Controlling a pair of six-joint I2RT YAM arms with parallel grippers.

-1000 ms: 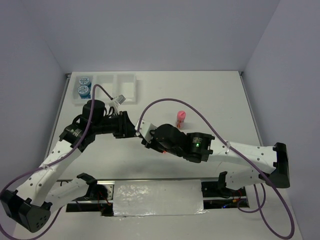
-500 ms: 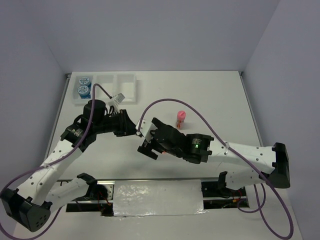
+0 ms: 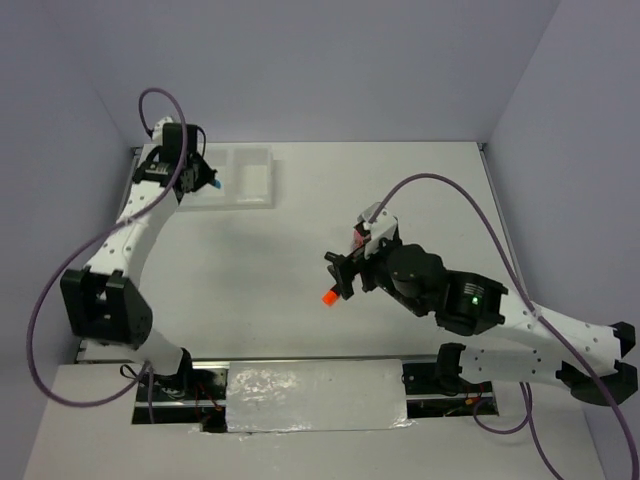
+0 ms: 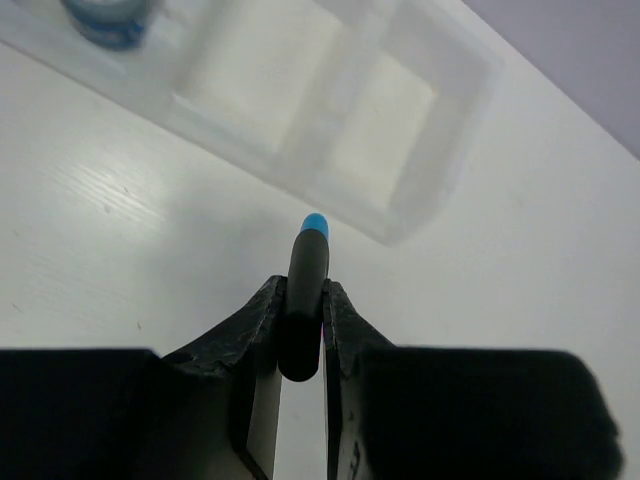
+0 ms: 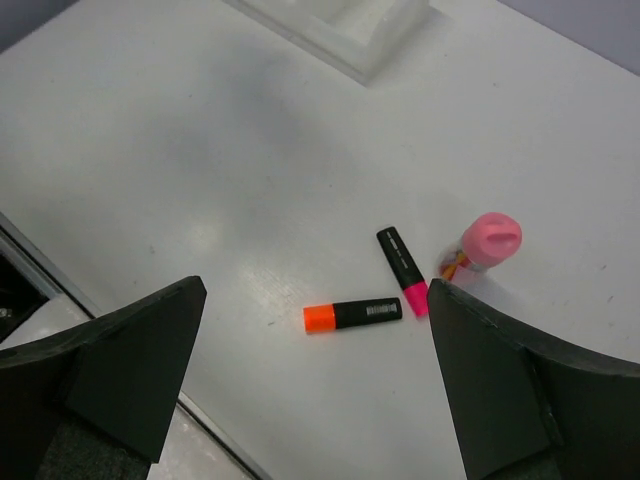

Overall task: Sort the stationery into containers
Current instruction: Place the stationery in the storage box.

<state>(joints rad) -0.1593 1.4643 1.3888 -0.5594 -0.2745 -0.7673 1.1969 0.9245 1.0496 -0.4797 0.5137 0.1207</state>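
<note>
My left gripper (image 3: 200, 178) is up at the translucent tray (image 3: 252, 178), shut on a black highlighter with a blue cap (image 3: 213, 185). In the left wrist view the highlighter (image 4: 310, 255) sticks out forward of the gripper (image 4: 301, 288), just short of the tray (image 4: 330, 110); a blue roll (image 4: 105, 15) lies in the left compartment. My right gripper (image 3: 345, 272) hangs open above the orange-capped highlighter (image 5: 352, 314), the pink-capped highlighter (image 5: 403, 270) and the pink stick (image 5: 484, 245), holding nothing.
The orange-capped highlighter (image 3: 327, 297) lies near the table's middle, partly under my right arm. A foil-covered strip (image 3: 315, 395) runs along the near edge between the arm bases. The tray's corner (image 5: 350, 30) shows at the top of the right wrist view.
My left arm has swung from mid-table up to the tray, carrying the blue-capped highlighter. My right gripper has opened and pulled back to the right, uncovering the orange-capped highlighter.
</note>
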